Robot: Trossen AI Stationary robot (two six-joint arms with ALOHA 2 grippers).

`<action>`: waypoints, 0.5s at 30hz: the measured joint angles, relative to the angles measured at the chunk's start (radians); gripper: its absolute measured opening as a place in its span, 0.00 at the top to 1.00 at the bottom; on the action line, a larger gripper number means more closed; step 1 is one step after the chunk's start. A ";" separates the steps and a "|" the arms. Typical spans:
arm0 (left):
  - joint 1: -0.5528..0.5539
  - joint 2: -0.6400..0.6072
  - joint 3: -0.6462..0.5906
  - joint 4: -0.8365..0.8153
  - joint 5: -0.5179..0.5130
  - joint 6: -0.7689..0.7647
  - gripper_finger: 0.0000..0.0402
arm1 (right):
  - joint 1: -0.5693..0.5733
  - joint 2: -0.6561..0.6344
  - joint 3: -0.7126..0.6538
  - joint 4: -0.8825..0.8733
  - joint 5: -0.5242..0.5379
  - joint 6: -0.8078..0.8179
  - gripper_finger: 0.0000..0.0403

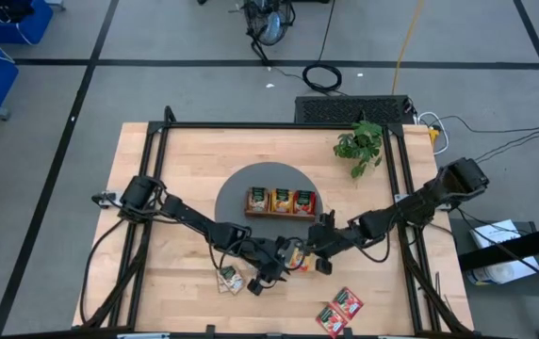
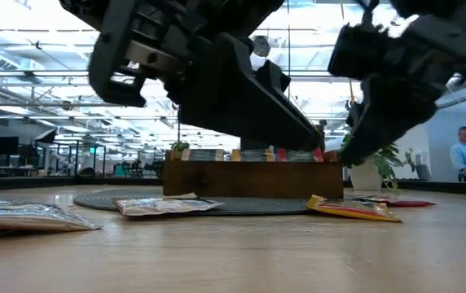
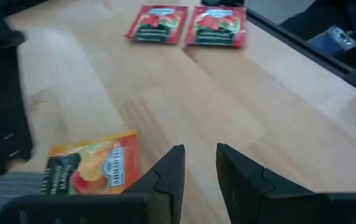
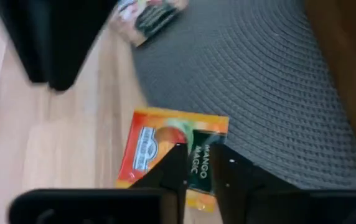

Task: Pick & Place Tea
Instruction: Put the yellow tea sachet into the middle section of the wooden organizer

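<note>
The wooden tray (image 1: 280,202) on the round grey mat (image 1: 236,188) already held sachets in all three compartments, so part of the sorting looked done. Several sachets were left on the counter (image 1: 156,282).

The right gripper (image 4: 201,163) hung directly over the orange sachet (image 4: 173,152), which lay flat, half on the mat's edge and half on bare wood. Its fingers stood a narrow gap apart with the sachet beneath and between their tips; nothing was clamped in them, and whether they were parting or closing could not be told.

The left gripper (image 3: 198,163) hovered close by with its fingers slightly apart and empty; the same orange sachet lay just to one side of its tips. Well ahead of those fingers, two red sachets (image 3: 187,25) rested side by side on the wood. Beige-white sachets (image 1: 229,279) lay behind the left gripper, nearer the counter's front edge.

By this reading, the orange, red and pale sachets remained to be placed.
</note>
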 joint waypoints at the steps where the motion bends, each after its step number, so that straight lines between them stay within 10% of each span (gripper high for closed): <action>1: -0.001 0.000 0.000 0.003 -0.001 0.000 0.76 | -0.009 0.000 -0.005 0.000 -0.013 0.041 0.81; 15: 0.030 0.136 0.065 0.033 -0.035 -0.050 0.76 | -0.035 0.000 -0.063 -0.015 -0.058 0.319 0.62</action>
